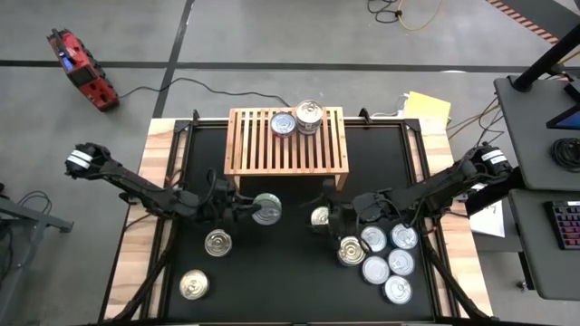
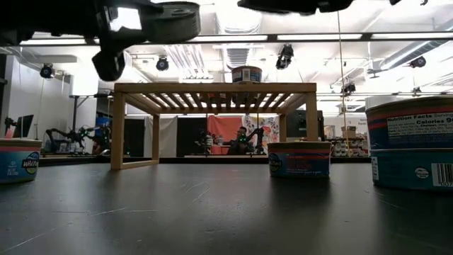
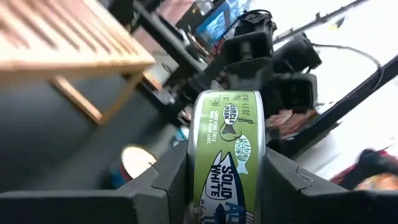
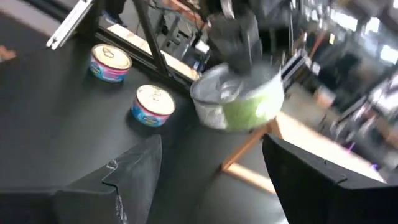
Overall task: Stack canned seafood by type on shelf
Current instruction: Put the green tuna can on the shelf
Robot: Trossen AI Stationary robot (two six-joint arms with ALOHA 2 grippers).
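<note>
Above table [image 1: 290, 272]: left end effector [image 1: 256, 210] (clamping tin [image 1: 266, 208])

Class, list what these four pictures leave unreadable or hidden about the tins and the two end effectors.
- Left end effector: holds the green tin; left wrist view cuts off its label's lower part.
- Right end effector: low view cuts it off at the top edge.
- Three tins on the shelf: labels too small in the high view.

It was a robotics lab or workshop — a grey floor marked with tape lines [image 1: 272, 65], rows of ceiling strip lights [image 2: 233, 37], a side desk with a keyboard [image 1: 566, 224], and other robot arms [image 2: 78, 134] on benches behind.
</note>
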